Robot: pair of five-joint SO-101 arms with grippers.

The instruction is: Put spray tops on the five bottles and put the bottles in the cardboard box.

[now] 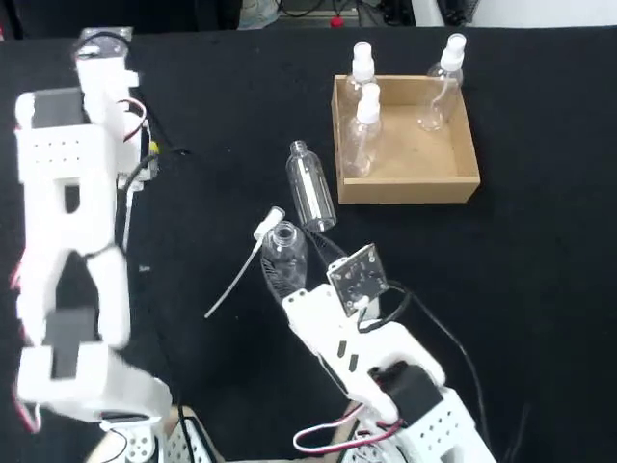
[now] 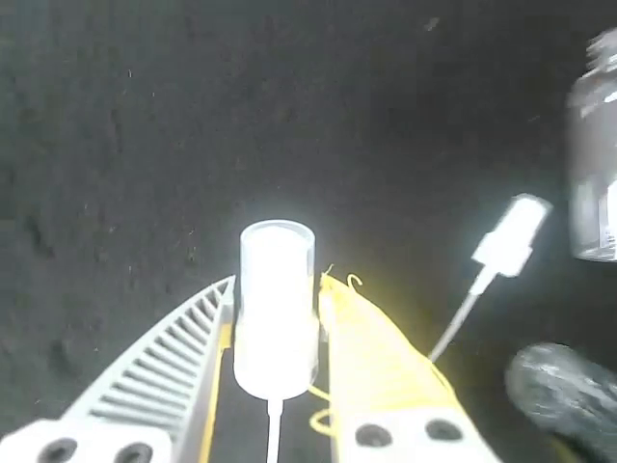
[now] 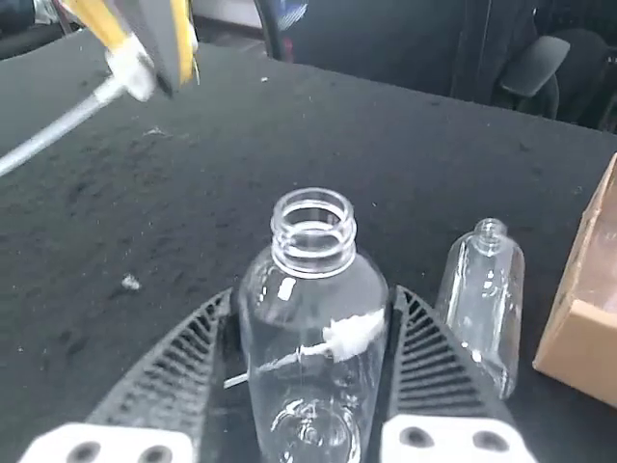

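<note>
readable text: none | circuit board [image 1: 358,276] above the tabletop's [image 1: 540,289] middle: markings too small to read | cardboard box [image 1: 410,189] near the tabletop's far edge: nothing legible on its walls

L pincer [image 2: 277,285] grips 1 spray top [image 2: 277,313]; 2nd top [image 2: 511,239] lies on table [image 2: 145,116] nr bottle [image 2: 598,164].

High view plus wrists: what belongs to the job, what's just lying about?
Job:
cardboard box holding three capped bottles
open bottle in right claw
second open bottle lying beside the box
spray top in left claw
loose spray top on the table

Lying about:
office chair behind
small white speck
</note>
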